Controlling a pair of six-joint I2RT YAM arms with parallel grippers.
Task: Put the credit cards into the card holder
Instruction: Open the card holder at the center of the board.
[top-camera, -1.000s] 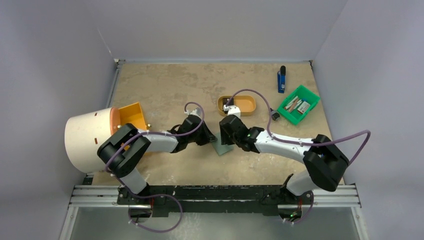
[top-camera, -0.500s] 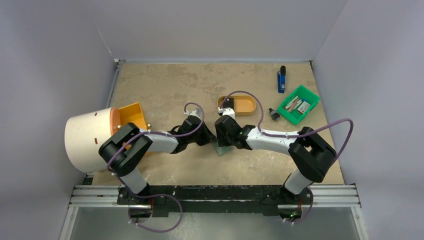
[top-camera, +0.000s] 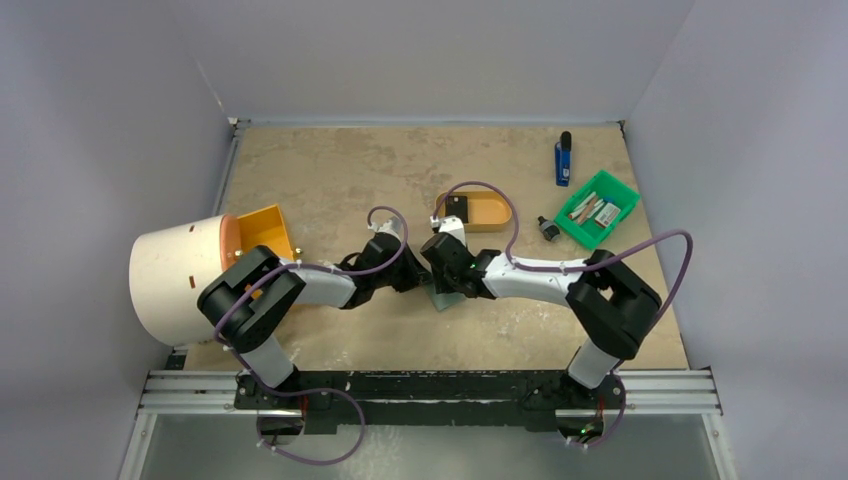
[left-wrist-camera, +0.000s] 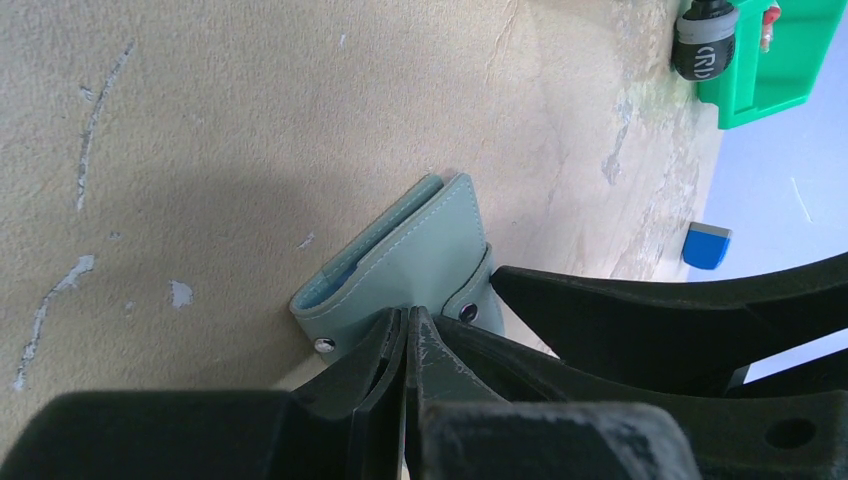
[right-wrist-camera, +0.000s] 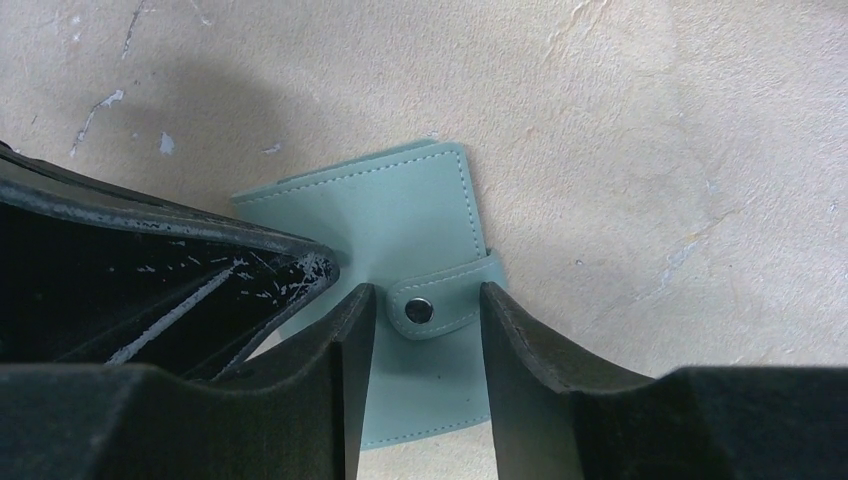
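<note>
The sage-green card holder (right-wrist-camera: 400, 220) lies folded on the table at mid-table (top-camera: 445, 297), between the two wrists. My right gripper (right-wrist-camera: 425, 300) is open just above it, with the snap tab (right-wrist-camera: 432, 308) between its fingers and neither finger touching the tab. My left gripper (left-wrist-camera: 408, 320) is shut, and its tips rest against the holder's (left-wrist-camera: 420, 250) near edge between the two snaps, with nothing between the jaws. The credit cards seem to be the flat pieces (top-camera: 597, 210) in the green bin, too small to tell apart.
A tan oval tray (top-camera: 492, 212) holding a small black square (top-camera: 456, 207) sits just behind the grippers. The green bin (top-camera: 626, 193), a blue pen-like object (top-camera: 563, 160) and a small black knob (top-camera: 546, 230) are at the right. An orange box (top-camera: 264, 228) and a cream cylinder (top-camera: 178, 278) stand at the left.
The right wrist has come down toward the card holder, its elbow folding in. The left gripper has closed the last bit and stayed in place.
</note>
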